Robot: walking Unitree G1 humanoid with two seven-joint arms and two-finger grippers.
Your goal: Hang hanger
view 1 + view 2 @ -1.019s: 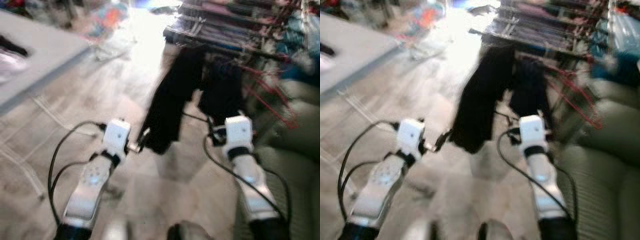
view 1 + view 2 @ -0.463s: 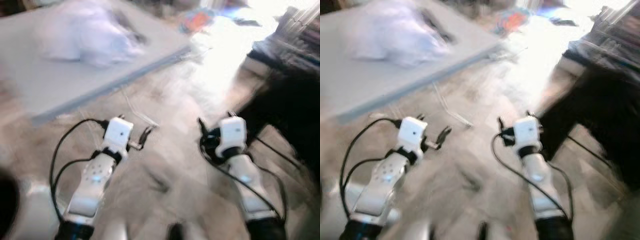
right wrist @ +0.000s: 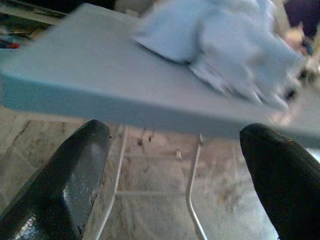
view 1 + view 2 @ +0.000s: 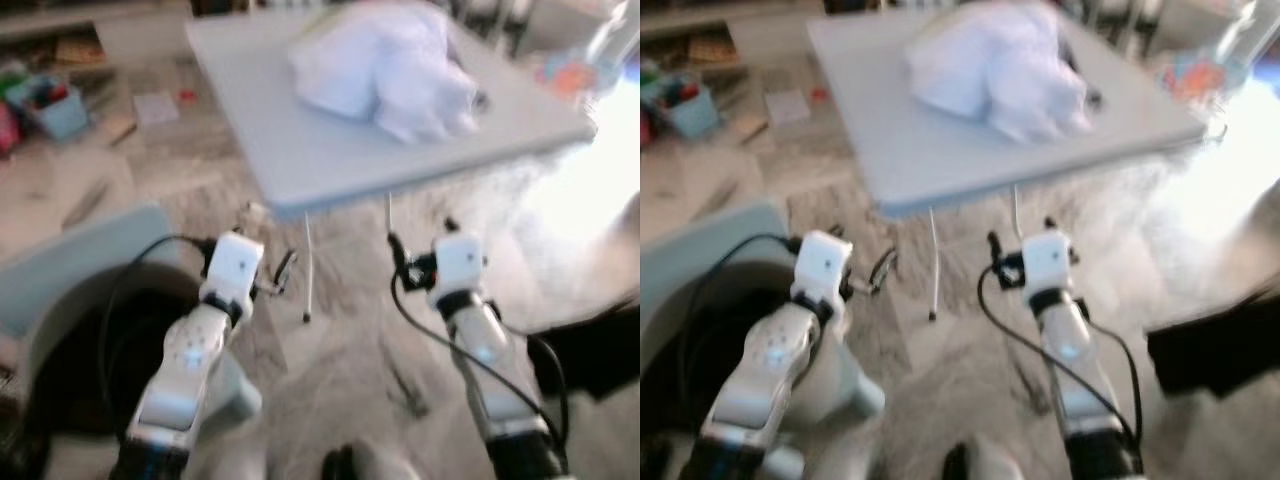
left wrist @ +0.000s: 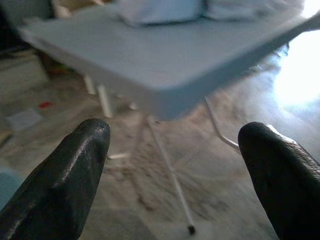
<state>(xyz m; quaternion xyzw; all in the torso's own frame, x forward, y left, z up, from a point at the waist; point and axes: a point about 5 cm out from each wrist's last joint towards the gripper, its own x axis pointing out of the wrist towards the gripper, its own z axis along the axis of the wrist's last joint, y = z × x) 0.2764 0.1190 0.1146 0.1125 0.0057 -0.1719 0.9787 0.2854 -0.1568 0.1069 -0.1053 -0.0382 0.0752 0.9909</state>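
Note:
A grey folding table [image 4: 330, 150] stands straight ahead with a heap of white laundry [image 4: 385, 65] on top. My left gripper [image 4: 284, 271] is held out at about waist height before the table's near edge, open and holding nothing; in its wrist view the fingers [image 5: 75, 170] frame the table edge and a thin white leg [image 5: 170, 175]. My right gripper [image 4: 420, 242] is level with it and is also open and holding nothing. Its wrist view looks at the table's near edge and the white heap [image 3: 225, 40].
A grey rounded seat or tub [image 4: 90, 260] with a dark inside is close at my left. A blue bin [image 4: 55, 105] and loose clutter lie on the floor at the far left. A dark cloth [image 4: 600, 350] shows at the right edge, and bright glare covers the floor beyond it.
The camera has swung left: the rack with black garments has slid out to the right, and the grey table with the white heap is now ahead. Both arms keep their pose.

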